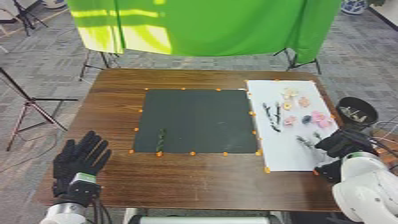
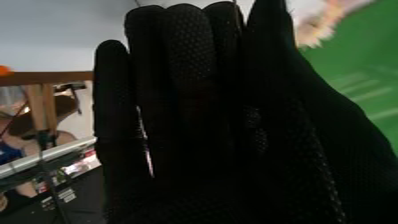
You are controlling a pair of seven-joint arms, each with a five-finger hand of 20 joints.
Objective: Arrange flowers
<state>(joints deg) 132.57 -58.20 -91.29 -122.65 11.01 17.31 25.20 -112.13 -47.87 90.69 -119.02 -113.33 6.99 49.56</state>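
Carrying the held sprig to the dark mat looks like the next job imo. The grey sprig [image 1: 305, 141] is over the white sheet [image 1: 289, 162], slanted and held by the right hand [image 1: 345, 142], well away from the open left hand [image 1: 78, 161]. Right's fingers are closed on the sprig, though it's pretty dark.

You've got one green stem [image 1: 162, 140], thin, upright in the frame, flat on the dark mat [image 1: 200, 120], left of center. Rest on the white sheet [image 1: 282, 155], right side: dark leafy sprigs [image 1: 270, 118] lengthwise on its left; pale cream bloom [image 1: 290, 93] up top, yellowish one [image 1: 287, 105] and peach one [image 1: 304, 102] below; then small pink bloom [image 1: 290, 120], blue-gray piece [image 1: 307, 119], big pink bloom [image 1: 321, 119] in a row; grayish sprigs [image 1: 306, 141] lower down.
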